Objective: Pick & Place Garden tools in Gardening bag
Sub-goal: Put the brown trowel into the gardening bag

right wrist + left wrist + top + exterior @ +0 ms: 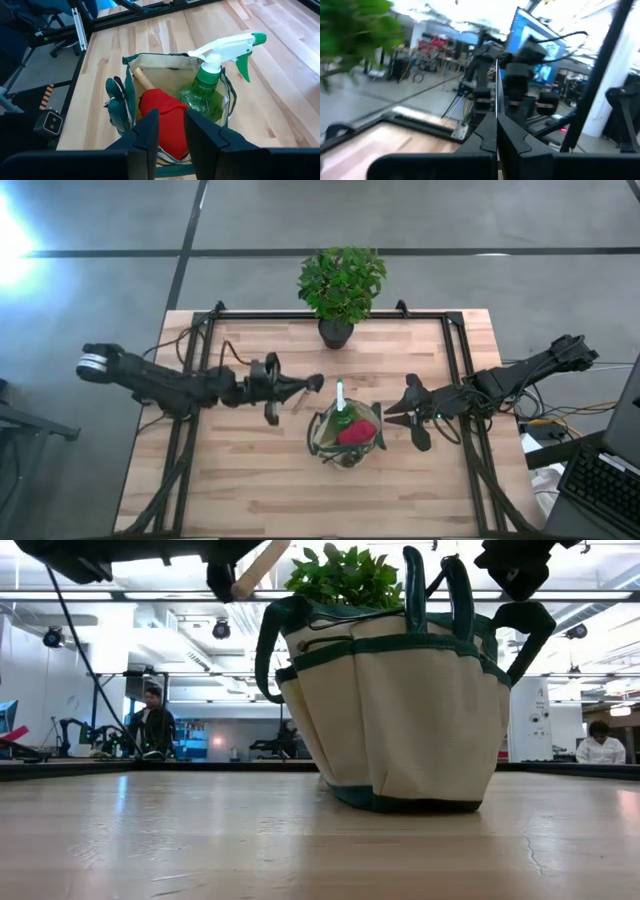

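The khaki gardening bag [345, 435] with dark green trim stands on its base at the table's middle [400, 710]. Inside it are a red glove [162, 112], a green spray bottle [207, 85] and a wooden handle [142, 77]. Dark green pruners [117, 107] sit in an outer pocket. My left gripper [280, 388] is left of the bag, raised, and shut on a wooden-handled tool [303, 391]. My right gripper [405, 412] is nearly shut and empty just right of the bag, above the table [171, 117]. My left gripper pinches the wooden-handled tool between its two fingers, coming level from the table's left. A thin metal edge [496, 95] stands out from between the shut fingertips. The wooden handle [258, 565] slants, and the tool is lifted clear of the table.
A potted leafy plant [340, 285] stands at the table's far edge behind the bag. A black frame [455, 350] runs along the table's sides and far edge. Bare wood lies near the front edge. People sit in the room beyond.
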